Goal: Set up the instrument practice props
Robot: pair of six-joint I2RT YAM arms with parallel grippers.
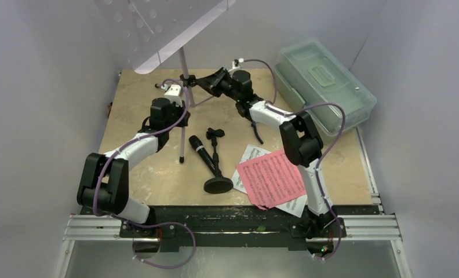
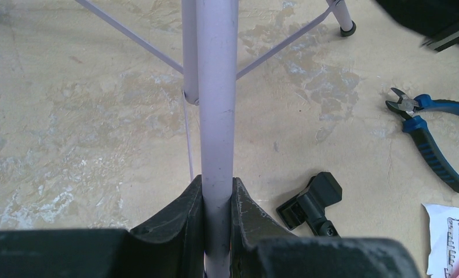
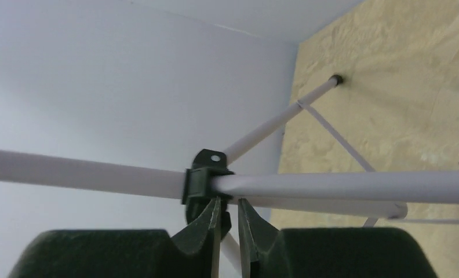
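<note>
Well, my left hand [image 2: 217,191] is clenched on the front leg of the lavender music stand [image 2: 215,87], which stands at the back of the counter [image 1: 135,110]. My right hand [image 3: 228,211] sits under its black collar [image 3: 199,182], fingers nearly together; whether they pinch anything I cannot tell. I judge I should hold the leg steady and work the collar gently. Only the overhead view shows the hole-punched tray [image 1: 157,29] and the black microphone [image 1: 199,149]; of my wrist views, only the left shows the blue-handled pliers [image 2: 424,133].
</note>
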